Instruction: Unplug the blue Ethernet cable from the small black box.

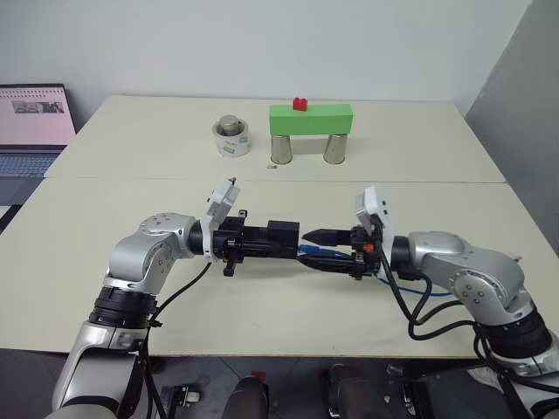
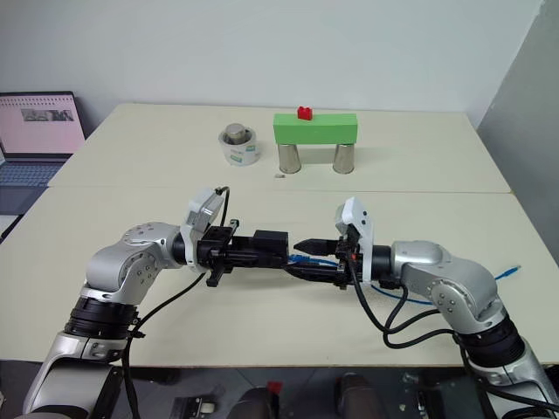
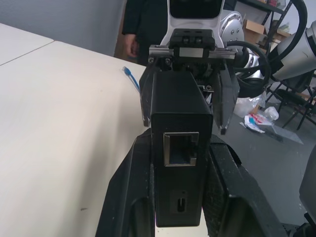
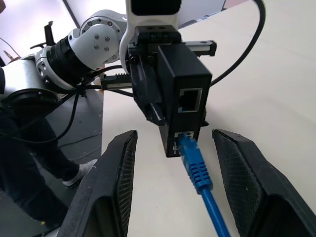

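Observation:
The small black box (image 1: 284, 237) is held level above the table, with my left gripper (image 1: 255, 243) shut on it. An empty port shows on the box's face (image 3: 180, 148) in the left wrist view. The blue Ethernet cable (image 4: 195, 165) has its plug sitting in the box's lower port in the right wrist view. My right gripper (image 1: 307, 247) faces the box from the right. It is open, its fingers (image 4: 116, 182) either side of the plug and apart from it. The cable trails back under the right arm, and its far end (image 2: 511, 272) lies on the table.
At the back of the table a green block (image 1: 310, 118) with a small red piece rests on two metal cups. A white tape roll (image 1: 231, 138) with a metal weight stands left of it. A laptop (image 1: 33, 131) is at the far left. A person (image 3: 140, 29) stands at the near side of the table.

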Controlling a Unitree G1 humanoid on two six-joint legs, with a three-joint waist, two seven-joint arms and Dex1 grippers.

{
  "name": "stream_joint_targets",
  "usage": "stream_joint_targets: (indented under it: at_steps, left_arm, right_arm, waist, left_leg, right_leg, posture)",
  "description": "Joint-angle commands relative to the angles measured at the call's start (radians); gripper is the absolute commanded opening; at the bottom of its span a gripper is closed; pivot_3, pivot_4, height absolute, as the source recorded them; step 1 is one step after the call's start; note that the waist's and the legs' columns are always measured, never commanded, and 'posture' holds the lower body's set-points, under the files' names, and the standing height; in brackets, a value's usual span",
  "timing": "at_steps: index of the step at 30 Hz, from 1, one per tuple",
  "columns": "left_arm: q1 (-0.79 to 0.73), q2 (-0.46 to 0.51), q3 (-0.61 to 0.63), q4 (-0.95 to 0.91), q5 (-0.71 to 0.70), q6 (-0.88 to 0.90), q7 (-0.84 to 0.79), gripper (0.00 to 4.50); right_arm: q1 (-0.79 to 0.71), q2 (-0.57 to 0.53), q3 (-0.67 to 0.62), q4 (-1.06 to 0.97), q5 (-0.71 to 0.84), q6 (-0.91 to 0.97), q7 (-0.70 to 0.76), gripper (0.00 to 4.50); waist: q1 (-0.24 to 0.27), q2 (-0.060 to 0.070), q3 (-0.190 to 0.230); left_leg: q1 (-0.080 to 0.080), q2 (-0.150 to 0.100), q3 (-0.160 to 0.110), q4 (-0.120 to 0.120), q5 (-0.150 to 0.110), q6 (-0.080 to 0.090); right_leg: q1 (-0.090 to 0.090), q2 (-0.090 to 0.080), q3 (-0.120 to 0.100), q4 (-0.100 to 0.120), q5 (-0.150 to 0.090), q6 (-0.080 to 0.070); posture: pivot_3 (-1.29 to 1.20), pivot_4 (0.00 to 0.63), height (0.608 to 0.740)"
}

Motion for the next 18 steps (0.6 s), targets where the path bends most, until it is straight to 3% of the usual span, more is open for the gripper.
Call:
stream_joint_targets:
  at_steps: [1,10,13,18]
  left_arm:
    - [0.000,0.006,0.016,-0.039,-0.007,-0.009,-0.009,0.80]
    - [0.000,0.004,0.016,-0.043,-0.006,-0.012,-0.006,0.80]
    - [0.000,0.005,0.013,-0.046,-0.004,-0.015,-0.008,0.80]
    - [0.000,0.010,0.008,-0.046,0.004,-0.022,-0.016,0.80]
  right_arm:
    - [-0.018,0.019,-0.026,-0.005,0.012,0.021,0.024,2.55]
    - [-0.024,0.039,-0.033,0.023,-0.028,0.024,0.041,2.55]
    - [-0.024,0.042,-0.033,0.029,-0.037,0.021,0.045,2.06]
    - [-0.025,0.037,-0.041,0.047,-0.054,0.021,0.074,0.80]
  waist:
    - [0.000,0.000,0.000]
    - [0.000,0.000,0.000]
    - [0.000,0.000,0.000]
    - [-0.001,0.000,0.000]
  left_leg:
    - [0.000,0.000,0.000,0.000,0.000,0.000]
    - [0.000,0.000,0.000,0.000,0.000,0.000]
    - [0.000,0.000,0.000,0.000,0.000,0.000]
    - [0.000,0.000,0.000,0.000,0.000,0.000]
  right_leg:
    - [0.000,0.000,0.000,0.000,0.000,0.000]
    - [0.000,0.000,0.000,0.000,0.000,0.000]
    - [0.000,0.000,0.000,0.000,0.000,0.000]
    - [0.000,0.000,0.000,0.000,0.000,0.000]
  posture:
    - [0.00,0.150,0.740]
    - [0.00,0.150,0.740]
    - [0.00,0.150,0.740]
    - [0.00,0.150,0.740]
